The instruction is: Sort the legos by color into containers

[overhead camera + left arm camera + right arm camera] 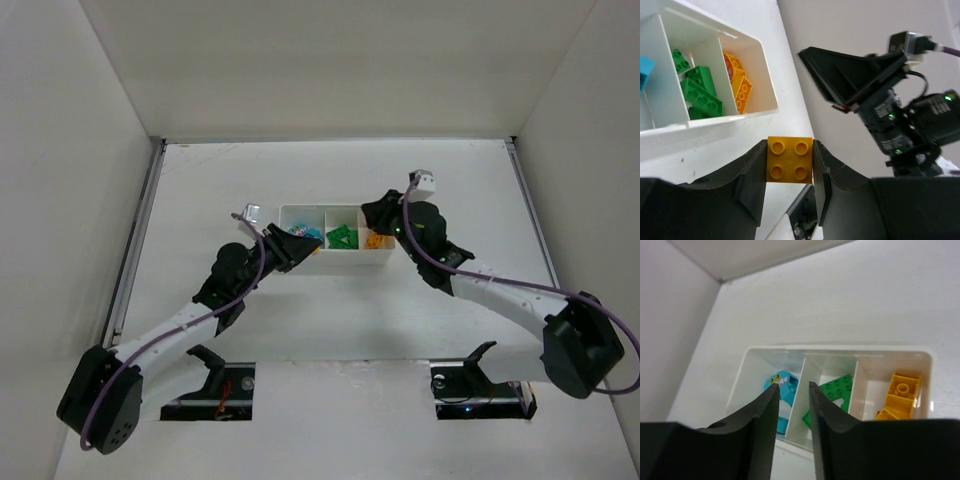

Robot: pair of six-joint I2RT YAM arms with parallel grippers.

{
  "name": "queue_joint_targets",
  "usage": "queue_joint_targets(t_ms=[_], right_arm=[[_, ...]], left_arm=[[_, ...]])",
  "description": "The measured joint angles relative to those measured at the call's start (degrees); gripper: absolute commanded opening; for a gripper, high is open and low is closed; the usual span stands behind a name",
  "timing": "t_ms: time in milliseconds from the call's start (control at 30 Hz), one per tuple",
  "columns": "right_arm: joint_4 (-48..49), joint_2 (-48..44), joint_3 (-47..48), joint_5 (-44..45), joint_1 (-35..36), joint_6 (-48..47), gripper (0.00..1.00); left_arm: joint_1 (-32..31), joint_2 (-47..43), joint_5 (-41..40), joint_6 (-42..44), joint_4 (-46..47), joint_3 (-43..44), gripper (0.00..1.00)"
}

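My left gripper (789, 149) is shut on a yellow four-stud lego (790, 160), held just off the near side of the white three-compartment tray (715, 125). In that tray lie green legos (700, 92), yellow-orange legos (740, 82) and a teal one (645, 70). My right gripper (793, 386) hangs over the tray (840, 347), by the wall between the green legos and the yellow-orange legos. Its jaws stand slightly apart with nothing between them. Yellow legos (902, 392) fill the right compartment. From above, the left gripper (293, 250) and right gripper (372, 215) flank the tray (335, 265).
The right arm's wrist and camera block (890, 100) hang close to the right of my left gripper. White walls enclose the table on the left, back and right. Both arm bases sit at the near edge.
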Motion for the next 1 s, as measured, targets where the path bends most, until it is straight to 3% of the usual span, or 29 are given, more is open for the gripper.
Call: queue_joint_targets(t_ms=[67, 133, 367, 700, 833, 1000], right_arm=[[0.61, -3.93, -2.99, 2.27, -1.79, 0.37, 0.15], [0.72, -7.10, -6.36, 5.16, -4.37, 1.07, 0.12], [0.02, -10.73, -15.13, 10.29, -14.25, 6.23, 0.17], [0.92, -12.83, -16.39, 10.51, -15.17, 8.98, 0.19], [1.57, -13.60, -16.92, 10.47, -15.17, 9.49, 0.19], [1.88, -14.95, -17.75, 10.23, -15.54, 9.92, 0.21]], left_arm=[[-3.04, 3.48, -2.60, 2.54, -1.95, 4.07, 0.18], [-6.19, 7.56, -5.40, 5.44, -3.91, 8.63, 0.18], [-15.32, 25.53, -14.27, 15.93, -11.93, 28.20, 0.19], [-17.81, 45.81, -20.00, 25.16, -19.87, 46.36, 0.26], [-18.05, 50.58, -21.77, 27.96, -22.47, 51.04, 0.35], [-18.78, 52.57, -24.28, 31.17, -24.55, 54.25, 0.61]])
